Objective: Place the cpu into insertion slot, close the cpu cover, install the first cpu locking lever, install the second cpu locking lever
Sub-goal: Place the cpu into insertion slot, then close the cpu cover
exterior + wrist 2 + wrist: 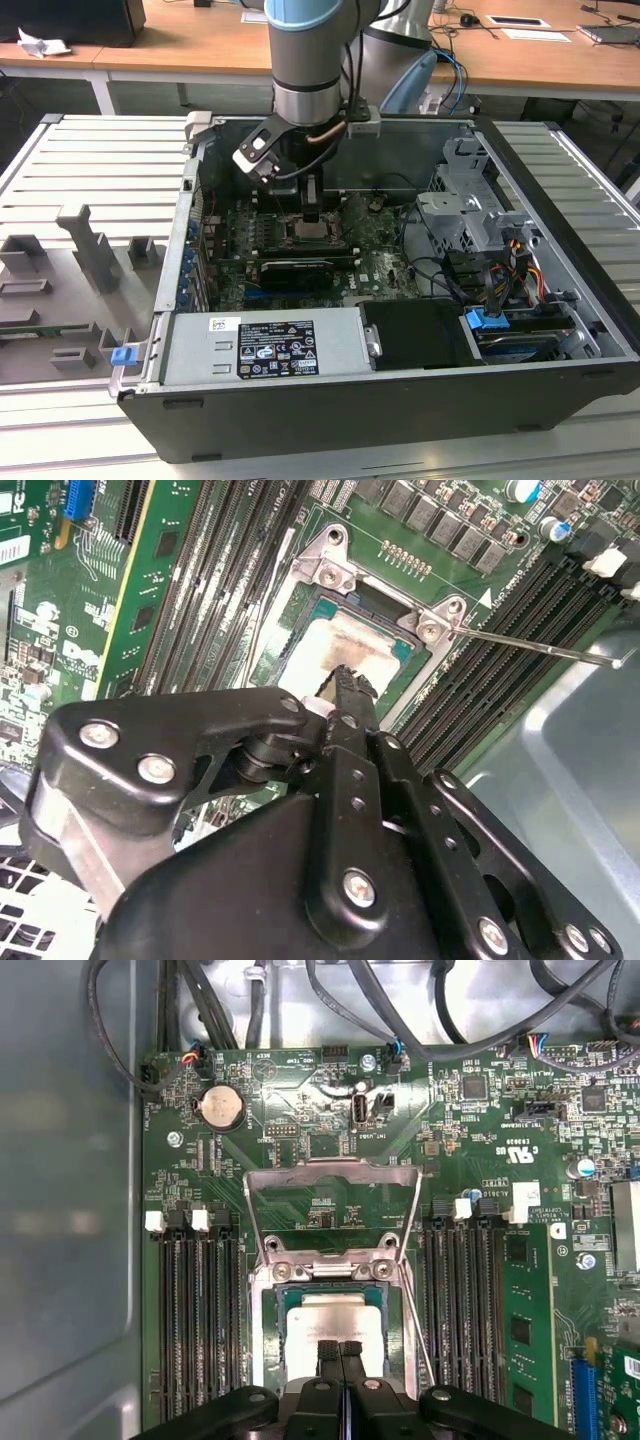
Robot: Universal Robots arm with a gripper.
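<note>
The cpu (335, 1320) lies flat in the insertion slot, its pale metal top (345, 640) facing up. My gripper (340, 1352) is shut, its two black fingers pressed together with nothing between them, the tips right over the cpu's near edge. The cpu cover (335, 1168) stands open, swung up off its hinge, with green board visible through its window. One thin locking lever (530, 643) sticks out sideways from the socket, unlatched, and appears as a wire (418, 1340) beside the slot. In the exterior view my gripper (312, 212) hangs just above the socket (318, 236) inside the computer case.
Memory slots (195, 1320) flank the socket on both sides. A graphics card (295, 270) lies just in front of it, the power supply (265, 345) nearer still. A drive cage (470, 210) and cables fill the exterior view's right. A grey fixture tray (90, 260) sits outside the case.
</note>
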